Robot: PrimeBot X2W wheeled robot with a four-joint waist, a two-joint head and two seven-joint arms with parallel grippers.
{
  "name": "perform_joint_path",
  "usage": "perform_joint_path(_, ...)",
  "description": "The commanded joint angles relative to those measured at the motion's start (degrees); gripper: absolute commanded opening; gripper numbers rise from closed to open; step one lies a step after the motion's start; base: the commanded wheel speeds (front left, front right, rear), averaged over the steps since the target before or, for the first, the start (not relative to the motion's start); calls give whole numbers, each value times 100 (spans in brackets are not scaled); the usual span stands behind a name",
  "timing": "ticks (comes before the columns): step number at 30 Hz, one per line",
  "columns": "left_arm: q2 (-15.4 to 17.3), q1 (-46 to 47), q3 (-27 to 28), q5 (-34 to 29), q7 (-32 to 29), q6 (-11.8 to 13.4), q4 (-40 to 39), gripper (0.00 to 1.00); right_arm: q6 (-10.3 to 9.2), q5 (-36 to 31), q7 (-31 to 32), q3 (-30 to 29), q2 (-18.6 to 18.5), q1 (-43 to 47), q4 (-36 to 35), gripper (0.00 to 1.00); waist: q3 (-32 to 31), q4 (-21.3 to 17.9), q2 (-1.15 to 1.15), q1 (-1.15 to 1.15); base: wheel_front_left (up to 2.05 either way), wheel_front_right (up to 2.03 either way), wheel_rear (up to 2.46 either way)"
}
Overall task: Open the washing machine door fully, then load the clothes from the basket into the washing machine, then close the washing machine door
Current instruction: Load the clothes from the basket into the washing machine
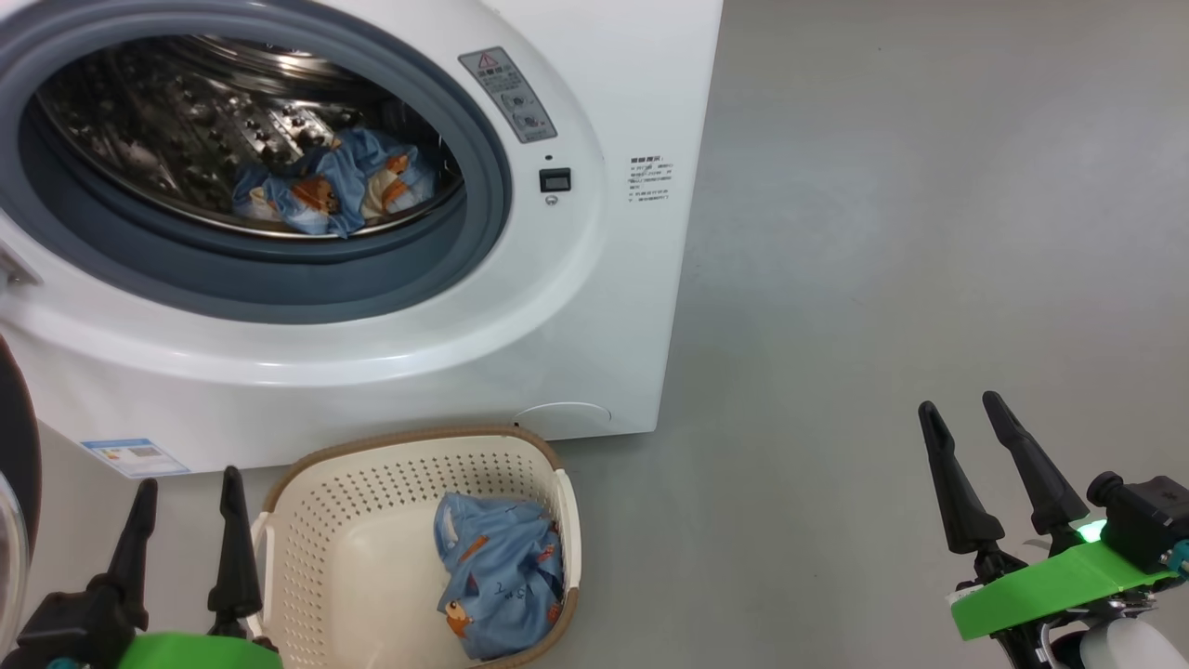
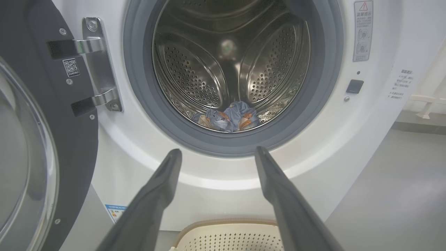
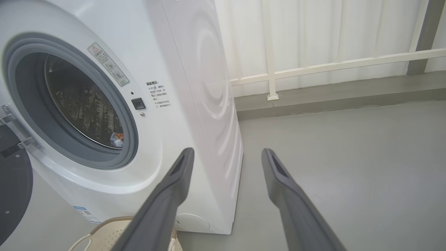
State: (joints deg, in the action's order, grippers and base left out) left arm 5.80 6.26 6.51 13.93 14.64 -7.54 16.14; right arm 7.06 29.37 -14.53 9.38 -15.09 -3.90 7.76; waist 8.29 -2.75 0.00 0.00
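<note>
The white washing machine (image 1: pixel 594 307) stands with its door (image 2: pixel 31 146) swung wide to the left on its hinges. Light blue printed clothes (image 1: pixel 334 186) lie at the front of the steel drum (image 2: pixel 230 62). Another blue garment (image 1: pixel 502 576) lies in the cream basket (image 1: pixel 325 548) on the floor before the machine. My left gripper (image 1: pixel 186 492) is open, just left of the basket, empty. Far to the right, my right gripper (image 1: pixel 966 418) is open over bare floor, holding nothing. The left wrist view looks between the fingers (image 2: pixel 160 195) into the drum.
Grey floor (image 1: pixel 882 232) stretches to the right of the machine. A white railing (image 3: pixel 334 64) and pale wall stand behind it. The open door (image 1: pixel 14 446) edges in at the left, beside my left arm.
</note>
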Motion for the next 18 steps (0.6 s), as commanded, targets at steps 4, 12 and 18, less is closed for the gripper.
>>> perform_joint_path(4, 77, 10, 182, -39, 36, 6, -132, 100, 43, 71, -47, 100, -98, 30, -154, 100, 25, 2, 0, 0, 0, 0, 0)
perform_joint_path(12, 63, 47, 69, -3, 36, 6, 96, 100, 43, 56, -47, 107, -71, -49, -190, 100, 199, -31, 0, 0, 0, 0, 0)
perform_joint_path(18, 35, 211, -187, 35, 36, 6, 502, 100, 43, 9, -47, 106, 38, -225, -233, 100, 601, -85, 0, 0, 0, 0, 0)
